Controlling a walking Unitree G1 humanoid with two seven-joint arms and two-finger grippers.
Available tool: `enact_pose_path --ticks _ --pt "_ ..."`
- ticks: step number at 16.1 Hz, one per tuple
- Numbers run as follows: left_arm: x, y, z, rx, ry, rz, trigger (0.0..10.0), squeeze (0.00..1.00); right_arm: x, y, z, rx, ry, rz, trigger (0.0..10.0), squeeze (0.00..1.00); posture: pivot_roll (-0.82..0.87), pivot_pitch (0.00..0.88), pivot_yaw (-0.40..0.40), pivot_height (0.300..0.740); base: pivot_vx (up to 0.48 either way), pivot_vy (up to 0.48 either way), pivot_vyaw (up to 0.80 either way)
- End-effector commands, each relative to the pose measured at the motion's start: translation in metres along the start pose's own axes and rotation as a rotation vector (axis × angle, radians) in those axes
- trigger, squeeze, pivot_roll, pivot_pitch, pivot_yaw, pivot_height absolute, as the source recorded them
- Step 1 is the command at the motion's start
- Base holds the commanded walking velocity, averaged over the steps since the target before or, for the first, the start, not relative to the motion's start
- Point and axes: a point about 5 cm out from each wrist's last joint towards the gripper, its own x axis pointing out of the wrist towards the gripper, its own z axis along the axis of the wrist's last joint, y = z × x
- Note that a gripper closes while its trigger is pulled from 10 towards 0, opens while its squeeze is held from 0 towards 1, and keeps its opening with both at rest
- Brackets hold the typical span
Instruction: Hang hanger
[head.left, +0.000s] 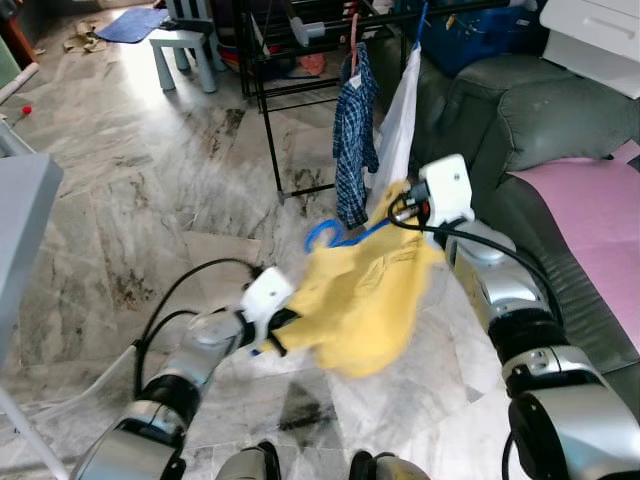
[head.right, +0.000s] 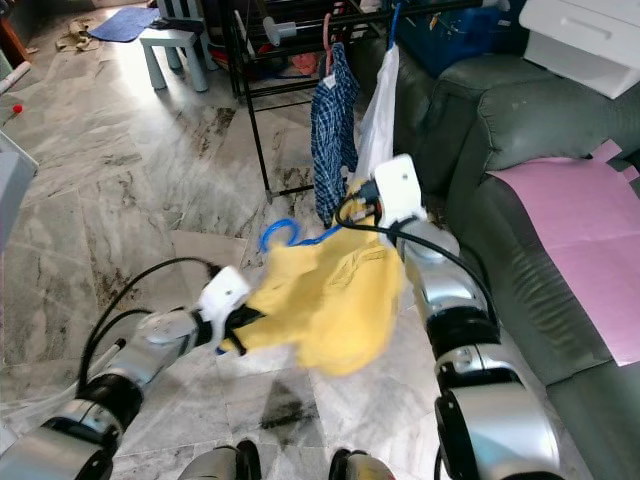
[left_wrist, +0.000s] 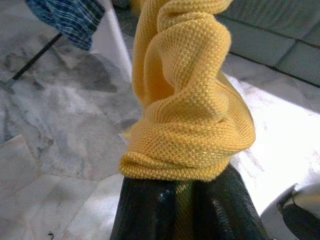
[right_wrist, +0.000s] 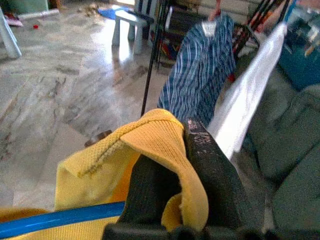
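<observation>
A yellow knit garment (head.left: 365, 300) hangs between my two grippers on a blue hanger (head.left: 325, 236), whose hook curls out at its upper left. My left gripper (head.left: 275, 340) is shut on the garment's lower left corner; in the left wrist view its black fingers (left_wrist: 150, 210) pinch bunched yellow cloth (left_wrist: 190, 100). My right gripper (head.left: 398, 205) is shut on the garment's upper right edge, and in the right wrist view the cloth (right_wrist: 160, 135) wraps over its fingers (right_wrist: 210, 170) with the blue hanger bar (right_wrist: 60, 218) beside them. Behind stands a black clothes rack (head.left: 270, 120).
A blue plaid shirt (head.left: 353, 140) and a white garment (head.left: 398, 125) hang on the rack. A dark green sofa (head.left: 530, 130) with a pink cloth (head.left: 600, 220) is on the right. A small stool (head.left: 185, 50) stands far left on the marble floor (head.left: 120, 200).
</observation>
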Motion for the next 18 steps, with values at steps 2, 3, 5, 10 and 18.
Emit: enact_pose_path --ticks 2,3,5,10,18 --pt "0.005 0.0 0.003 -0.031 -0.007 0.078 0.0 0.0 0.003 0.026 0.012 0.0 -0.055 0.1 0.0 0.0 -0.08 0.109 -0.016 0.74 0.0 0.0 0.0" --pt "0.006 0.002 0.005 -0.048 -0.017 0.116 0.0 0.0 0.001 0.034 0.012 0.004 -0.061 0.134 0.0 0.0 -0.07 0.111 -0.015 0.74 0.0 0.0 0.0" --pt "0.005 0.006 0.005 -0.05 -0.012 0.177 0.0 0.0 -0.002 0.042 0.011 -0.01 -0.066 0.164 0.0 0.0 -0.08 0.113 -0.01 0.74 0.0 0.0 0.0" --pt "0.005 0.005 0.001 -0.021 0.014 0.188 0.0 0.0 -0.016 0.016 0.005 -0.058 -0.063 0.047 0.0 0.0 -0.08 0.11 -0.005 0.74 0.0 0.0 0.0" --pt "-0.008 0.008 0.002 0.07 0.001 0.043 0.0 0.0 -0.06 -0.135 0.026 -0.026 -0.085 -0.692 0.0 0.0 -0.08 0.114 -0.002 0.74 0.0 0.0 0.0"
